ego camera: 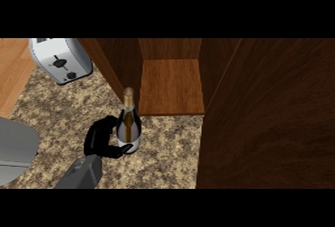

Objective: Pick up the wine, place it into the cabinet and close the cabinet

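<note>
- Wine bottle (129,124) stands on the speckled stone table (163,155), just in front of the open cabinet (171,84), its neck pointing toward the cabinet's left wall.
- Its body is dark, with a pale label low down and a gold-coloured top at the neck.
- One black hand (101,141) on a grey forearm comes in from the lower edge of the head view and sits at the bottle's left side. Its fingers are curled round the lower part of the bottle, with dark fingertips showing against the label.
- This hand lies left of the view's middle; which arm it belongs to cannot be told for certain from the single view, though its place suggests the left one. No second hand shows.
- The cabinet is of dark brown wood, with a lighter wooden shelf floor (171,88) visible inside, bare where it shows.
- The cabinet door (268,124) stands open, a wide dark wooden panel filling the right side of the view, reaching from the top down to the lower edge.
- A silver toaster (62,60) with black controls sits on the table at the upper left, well apart from the bottle.
- A pale grey rounded shape (14,150) shows at the left edge; what it is cannot be told.
</note>
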Available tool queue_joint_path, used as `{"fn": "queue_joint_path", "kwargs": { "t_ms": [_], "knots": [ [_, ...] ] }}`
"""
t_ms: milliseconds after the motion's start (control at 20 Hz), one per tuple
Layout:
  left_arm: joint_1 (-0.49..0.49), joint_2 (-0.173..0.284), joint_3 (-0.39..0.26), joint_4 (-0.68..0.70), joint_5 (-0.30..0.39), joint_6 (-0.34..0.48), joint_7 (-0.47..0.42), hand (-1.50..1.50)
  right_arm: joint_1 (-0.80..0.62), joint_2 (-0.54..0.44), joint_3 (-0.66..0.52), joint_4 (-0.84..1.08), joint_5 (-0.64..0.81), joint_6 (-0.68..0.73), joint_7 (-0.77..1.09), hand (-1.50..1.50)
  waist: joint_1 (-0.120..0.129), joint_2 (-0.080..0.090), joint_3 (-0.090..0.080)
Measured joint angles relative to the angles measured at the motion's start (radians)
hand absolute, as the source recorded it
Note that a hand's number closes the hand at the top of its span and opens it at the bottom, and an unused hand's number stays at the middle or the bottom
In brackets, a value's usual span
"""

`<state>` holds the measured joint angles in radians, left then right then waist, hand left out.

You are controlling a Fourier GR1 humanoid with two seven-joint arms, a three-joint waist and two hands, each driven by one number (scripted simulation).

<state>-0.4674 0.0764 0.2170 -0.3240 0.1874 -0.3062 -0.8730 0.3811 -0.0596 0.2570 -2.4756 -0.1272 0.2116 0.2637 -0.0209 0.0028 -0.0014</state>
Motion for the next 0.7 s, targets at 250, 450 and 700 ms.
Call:
{"fn": "queue_joint_path", "kwargs": {
  "t_ms": [250,450,700],
  "knots": [
    [0.069,0.056,-0.056,-0.063,-0.071,0.063,-0.05,1.5,0.032,-0.003,-0.009,0.005,0.003,0.014,-0.033,-1.5,0.01,-0.005,0.002],
    [0.11,0.074,-0.095,-0.146,-0.118,0.146,-0.045,1.5,0.033,0.002,0.004,0.004,0.007,0.007,-0.021,-1.5,0.019,-0.008,0.003],
    [0.137,0.043,-0.146,-0.301,-0.149,0.245,0.083,1.5,0.015,-0.006,-0.025,-0.002,0.002,0.0,0.007,-1.5,0.024,-0.009,0.003]
  ]
}}
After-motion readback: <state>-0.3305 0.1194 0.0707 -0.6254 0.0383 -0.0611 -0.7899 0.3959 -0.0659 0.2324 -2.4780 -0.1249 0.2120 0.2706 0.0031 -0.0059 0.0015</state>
